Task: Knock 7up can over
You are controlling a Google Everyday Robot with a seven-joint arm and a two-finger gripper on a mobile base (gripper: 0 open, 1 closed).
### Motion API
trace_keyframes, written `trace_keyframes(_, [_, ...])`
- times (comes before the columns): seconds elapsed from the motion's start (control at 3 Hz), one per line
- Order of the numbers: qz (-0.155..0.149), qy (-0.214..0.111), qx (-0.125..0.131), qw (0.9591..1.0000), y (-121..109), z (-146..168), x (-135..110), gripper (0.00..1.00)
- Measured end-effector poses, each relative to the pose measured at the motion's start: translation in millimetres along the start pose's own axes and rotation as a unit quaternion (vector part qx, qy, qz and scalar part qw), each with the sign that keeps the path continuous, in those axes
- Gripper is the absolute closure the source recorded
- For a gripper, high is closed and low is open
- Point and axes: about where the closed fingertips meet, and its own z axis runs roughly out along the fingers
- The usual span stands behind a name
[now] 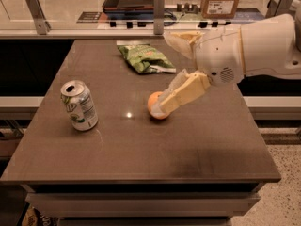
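The 7up can [79,105] stands upright on the left part of the brown table [141,149], silver with a green and white label and an open top. My gripper [163,72] is over the middle right of the table, well to the right of the can and apart from it. It is open and empty: one cream finger [181,37] points up-left, the other [181,92] points down-left, and its tip overlaps the orange [153,106].
A green snack bag [146,58] lies at the back middle of the table. A counter with metal posts, a dark tray and a cardboard box [222,0] runs behind the table. My white arm [263,46] comes in from the right.
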Motion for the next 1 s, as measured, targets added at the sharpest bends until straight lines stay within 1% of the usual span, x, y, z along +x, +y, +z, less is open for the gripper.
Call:
trace_keyframes(0.33, [-0.001, -0.011, -0.015, 0.9998, -2, 34, 0, 0.0])
trace_keyframes(0.67, [0.01, -0.029, -0.017, 0.9994, -3, 60, 3, 0.0])
trace_keyframes(1.0, [0.036, -0.077, -0.006, 0.9963, -4, 90, 9, 0.0])
